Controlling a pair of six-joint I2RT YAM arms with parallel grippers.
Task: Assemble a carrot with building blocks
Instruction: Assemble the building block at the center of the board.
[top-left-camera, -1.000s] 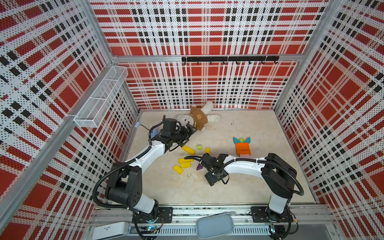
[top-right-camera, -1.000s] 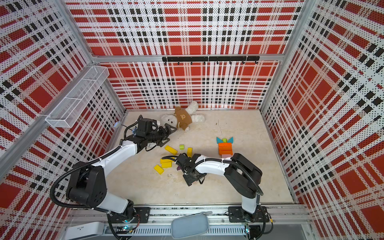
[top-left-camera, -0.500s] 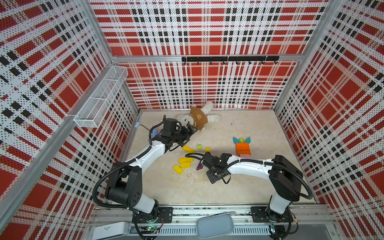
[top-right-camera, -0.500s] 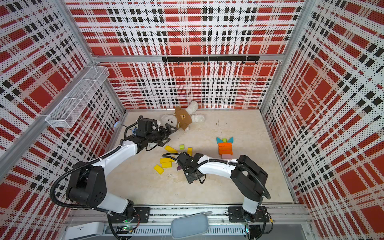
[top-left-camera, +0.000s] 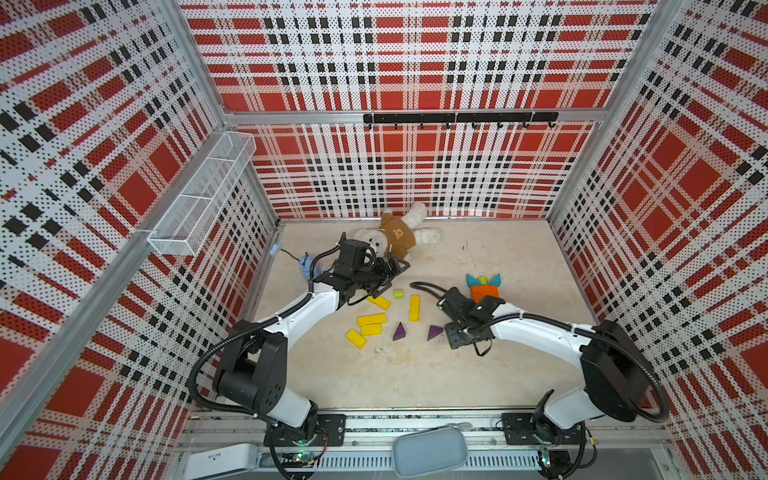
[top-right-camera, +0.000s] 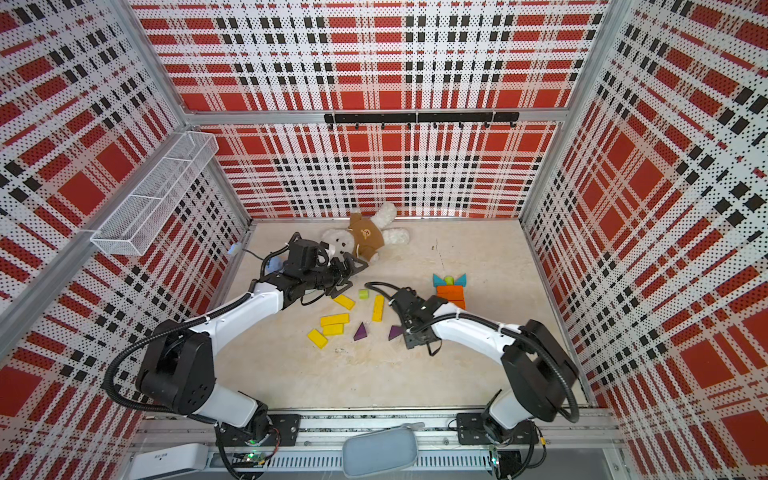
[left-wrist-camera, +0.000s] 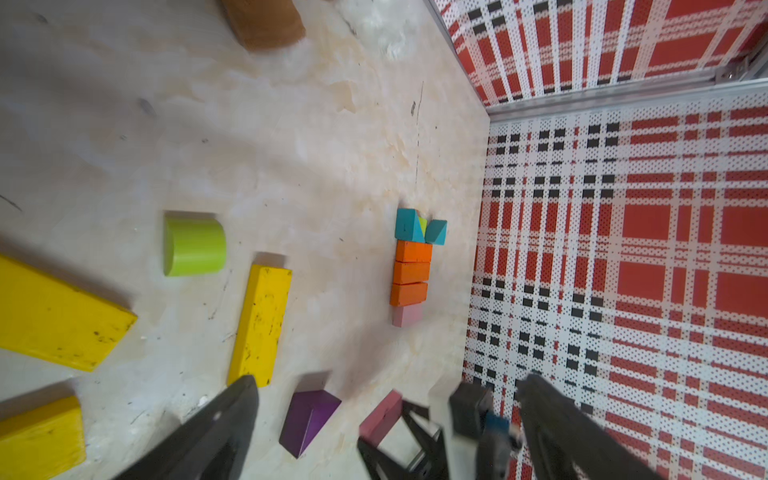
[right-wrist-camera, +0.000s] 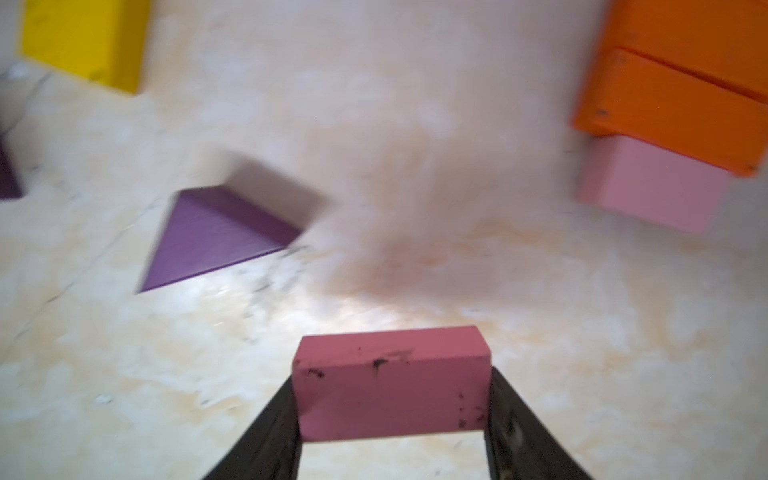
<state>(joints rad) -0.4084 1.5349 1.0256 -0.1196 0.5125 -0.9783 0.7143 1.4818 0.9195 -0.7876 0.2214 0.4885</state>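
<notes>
While our right gripper (right-wrist-camera: 392, 390) grips the dark pink block (right-wrist-camera: 390, 370), long side spanning the fingers, the carrot (left-wrist-camera: 411, 266) lies near ahead; its pale pink block (right-wrist-camera: 648, 187) tip sits roughly parallel; our left gripper (top-left-camera: 395, 266) gapes empty, farther off.

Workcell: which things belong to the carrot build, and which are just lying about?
Job: half-built carrot, pink block (held), yellow blocks, purple triangles, green cylinder.
Lying about: stuffed toy, wire basket, hook rail.
</notes>
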